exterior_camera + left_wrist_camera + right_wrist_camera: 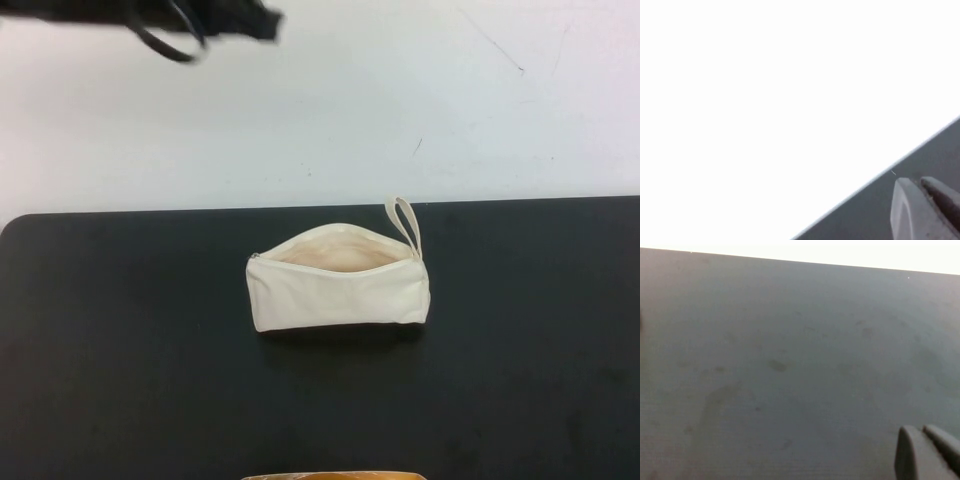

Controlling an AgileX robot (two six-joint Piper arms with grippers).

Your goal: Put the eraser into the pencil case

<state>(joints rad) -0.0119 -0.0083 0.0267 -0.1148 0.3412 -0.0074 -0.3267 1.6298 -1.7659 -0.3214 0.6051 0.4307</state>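
Note:
The pencil case (338,288) is a cream-white zip pouch lying in the middle of the black mat (120,340). Its zip is open, its beige lining (335,252) shows, and its loop strap (404,222) points toward the far side. The eraser shows in no view. My left gripper (917,181) is shut and empty, above the mat's edge where it meets the white table (765,100). Part of the left arm (200,22) shows blurred at the far left in the high view. My right gripper (920,430) is shut and empty over bare mat (790,365). The right arm is outside the high view.
The white table (400,110) lies beyond the mat's far edge. A tan-orange object (335,476) pokes in at the near edge of the high view. A black cable loop (165,48) hangs from the left arm.

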